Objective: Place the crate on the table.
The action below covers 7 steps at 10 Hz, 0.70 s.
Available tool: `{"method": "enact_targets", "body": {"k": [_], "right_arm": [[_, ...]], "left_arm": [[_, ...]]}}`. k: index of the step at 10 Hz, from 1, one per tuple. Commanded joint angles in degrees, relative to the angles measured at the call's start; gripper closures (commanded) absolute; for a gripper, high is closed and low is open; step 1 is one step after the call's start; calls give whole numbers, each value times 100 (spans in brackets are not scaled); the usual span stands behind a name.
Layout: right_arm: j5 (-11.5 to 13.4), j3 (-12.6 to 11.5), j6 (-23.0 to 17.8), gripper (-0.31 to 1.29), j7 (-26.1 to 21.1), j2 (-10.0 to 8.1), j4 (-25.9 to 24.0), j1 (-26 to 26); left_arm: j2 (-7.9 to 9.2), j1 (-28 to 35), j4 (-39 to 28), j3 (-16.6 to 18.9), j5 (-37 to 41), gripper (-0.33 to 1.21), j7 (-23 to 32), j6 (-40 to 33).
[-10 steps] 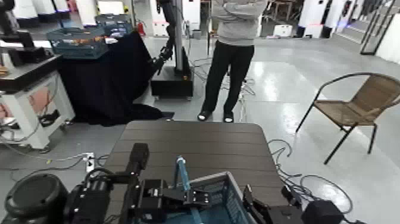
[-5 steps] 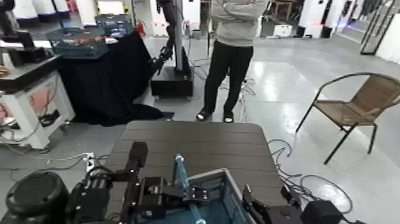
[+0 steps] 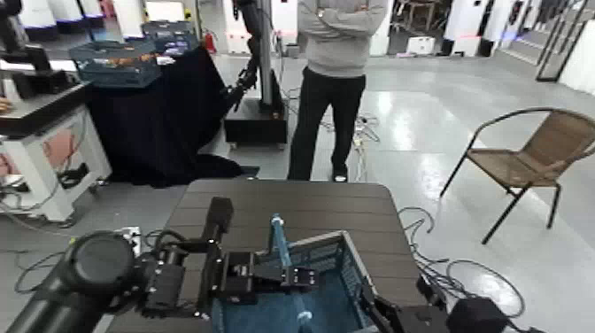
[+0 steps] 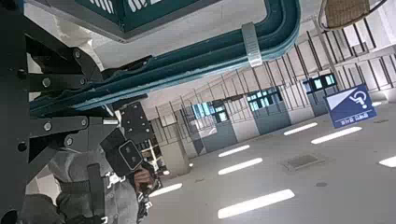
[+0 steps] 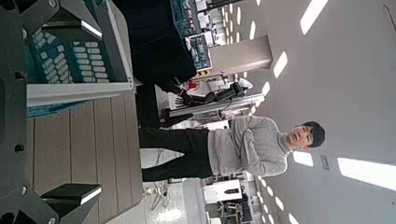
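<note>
The grey-blue crate (image 3: 332,264) with its blue floor is over the near part of the dark brown slatted table (image 3: 292,208). Its light-blue handle (image 3: 285,251) stands upright. My left gripper (image 3: 297,277) is shut on the crate's left rim. The left wrist view shows that rim (image 4: 187,61) from below, between the black fingers. My right gripper (image 3: 390,312) is low at the crate's right side. In the right wrist view it (image 5: 75,112) is open, with the crate's wall (image 5: 70,61) beside one finger and the table (image 5: 84,140) below.
A person (image 3: 332,80) stands just beyond the table's far edge. A table draped in black cloth (image 3: 155,106) carries teal baskets (image 3: 115,60) at the far left. A white workbench (image 3: 40,133) is on the left. A wicker chair (image 3: 531,155) stands on the right.
My left arm has moved forward and right with the crate, which now sits farther over the table. The person has shifted slightly left. The right gripper has hardly moved.
</note>
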Motion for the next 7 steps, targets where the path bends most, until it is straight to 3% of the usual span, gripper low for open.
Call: {"method": "enact_targets", "body": {"k": [1, 7], "right_arm": [[0, 9, -1, 15, 0, 3, 0, -8], [-9, 26, -1, 15, 0, -6, 18, -26]], "left_arm": [[17, -389, 420, -416, -476, 119, -402, -309], [-159, -1233, 1413, -978, -1478, 119, -1404, -862]]}}
